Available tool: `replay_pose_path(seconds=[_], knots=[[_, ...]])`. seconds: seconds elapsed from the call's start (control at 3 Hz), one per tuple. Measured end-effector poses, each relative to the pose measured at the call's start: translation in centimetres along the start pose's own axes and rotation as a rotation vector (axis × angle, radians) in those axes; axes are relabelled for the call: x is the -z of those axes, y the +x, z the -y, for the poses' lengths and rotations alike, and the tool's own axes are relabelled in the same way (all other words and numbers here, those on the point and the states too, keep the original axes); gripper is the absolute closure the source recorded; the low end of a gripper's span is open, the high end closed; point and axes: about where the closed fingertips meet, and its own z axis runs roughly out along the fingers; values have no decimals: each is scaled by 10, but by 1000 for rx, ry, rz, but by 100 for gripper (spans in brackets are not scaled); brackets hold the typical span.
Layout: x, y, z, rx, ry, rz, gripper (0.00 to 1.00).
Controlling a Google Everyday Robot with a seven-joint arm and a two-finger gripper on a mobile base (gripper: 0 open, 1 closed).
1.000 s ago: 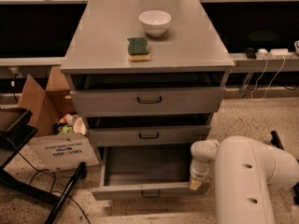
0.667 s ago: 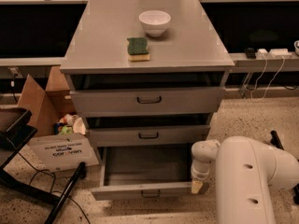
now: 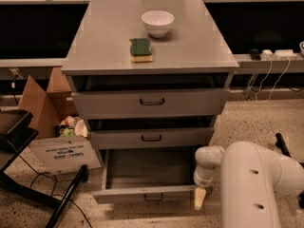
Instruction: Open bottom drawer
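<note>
Looking at the big stuff first: the grey cabinet (image 3: 190,42) fills the middle of the shot. It has three drawers stacked, and the top and middle fronts sit close to the body with a dark gap over each.

The robot's white arm (image 3: 259,184) comes in from the lower right and bends down toward the floor beside the cabinet. That makes sense, since the target is the lowest drawer.

The bottom drawer (image 3: 142,169) is the slim-fronted one at floor level. It's standing well out from the cabinet, plain grey inside, so I'd call the job basically done or very nearly.

A cardboard box (image 3: 45,103) of odds and ends sits on the floor to the left, out of the drawer's path. Up top, a white bowl (image 3: 157,23) and a green sponge (image 3: 141,49) just sit there, not involved.

The gripper (image 3: 200,198) hangs at the right end of the drawer front, just beside that corner. It isn't on the little dark handle (image 3: 153,197) in the middle. I can't tell from this angle whether it's spread or closed.
</note>
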Motion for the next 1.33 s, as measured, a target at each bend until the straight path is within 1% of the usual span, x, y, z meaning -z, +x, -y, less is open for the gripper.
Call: replay_pose_path(seconds=[0.33, 0.67, 1.0, 1.33], knots=[[-19, 14, -33, -25, -63, 36, 27], [-12, 14, -35, -25, -63, 36, 50], [-6, 15, -41, -31, -66, 35, 81], [-8, 34, -88, -88, -104, 28, 100]])
